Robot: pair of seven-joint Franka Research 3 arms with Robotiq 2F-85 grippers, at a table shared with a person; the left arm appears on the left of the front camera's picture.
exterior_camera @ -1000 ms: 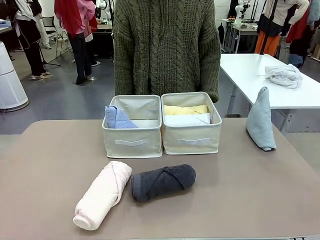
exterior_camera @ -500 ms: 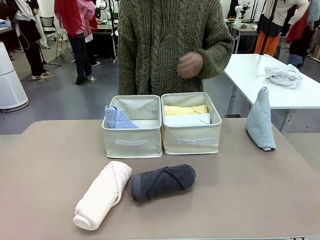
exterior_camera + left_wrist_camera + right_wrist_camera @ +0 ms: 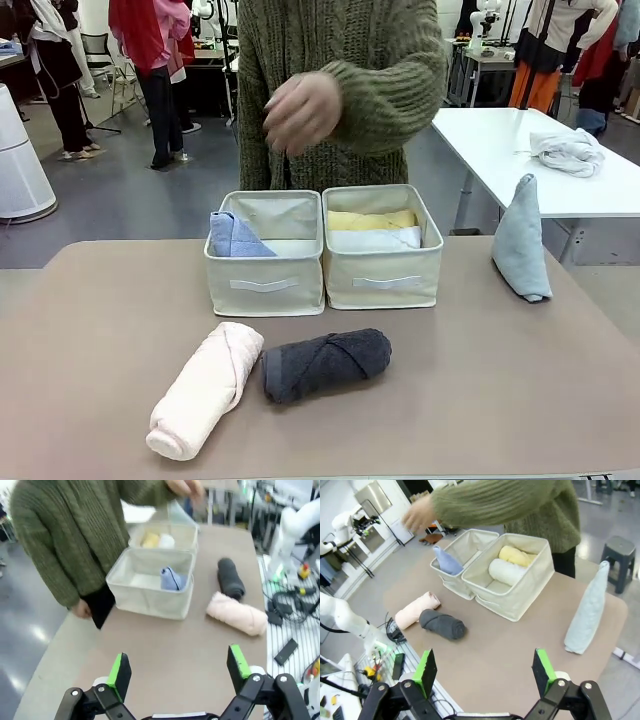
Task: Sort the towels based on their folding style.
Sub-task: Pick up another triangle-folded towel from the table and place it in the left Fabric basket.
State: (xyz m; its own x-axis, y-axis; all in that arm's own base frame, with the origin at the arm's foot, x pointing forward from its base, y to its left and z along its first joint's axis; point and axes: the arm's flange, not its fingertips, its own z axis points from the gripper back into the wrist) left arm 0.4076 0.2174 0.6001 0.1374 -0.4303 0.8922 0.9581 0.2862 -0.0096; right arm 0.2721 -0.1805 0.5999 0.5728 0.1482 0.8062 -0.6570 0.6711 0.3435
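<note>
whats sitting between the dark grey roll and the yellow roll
In the front view, the front wall of the right cream box and the white roll inside it lie between the dark grey roll and the yellow roll.

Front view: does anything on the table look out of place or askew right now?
Nothing is spilled or damaged. The grey-green cone towel stands alone close to the table's right edge, apart from the boxes. The pink roll and dark grey roll lie loose and slanted in front of the boxes, unsorted.

No legible text (any view)
</note>
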